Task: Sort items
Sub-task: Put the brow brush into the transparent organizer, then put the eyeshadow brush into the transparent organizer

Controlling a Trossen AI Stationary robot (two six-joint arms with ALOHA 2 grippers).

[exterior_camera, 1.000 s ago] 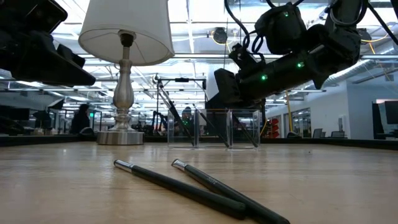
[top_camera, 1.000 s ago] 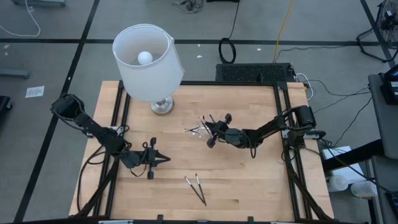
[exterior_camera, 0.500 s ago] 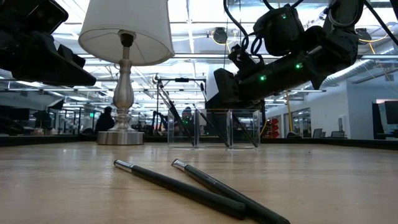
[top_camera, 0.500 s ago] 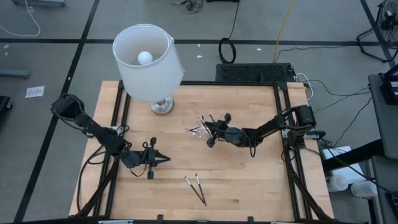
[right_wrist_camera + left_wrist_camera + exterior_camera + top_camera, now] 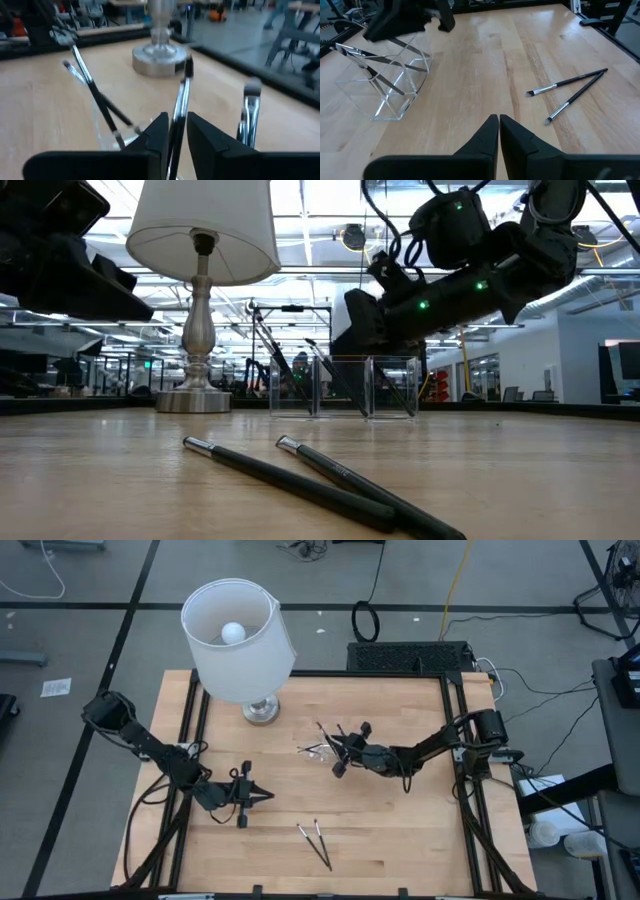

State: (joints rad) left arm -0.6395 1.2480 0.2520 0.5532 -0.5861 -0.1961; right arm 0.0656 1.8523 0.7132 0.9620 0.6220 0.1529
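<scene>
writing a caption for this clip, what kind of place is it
Probably a robotics lab or open workshop floor. A wooden worktable in a metal frame stands on a grey floor strewn with cables, and the low view shows long rows of ceiling lights over more workstations behind.
</scene>
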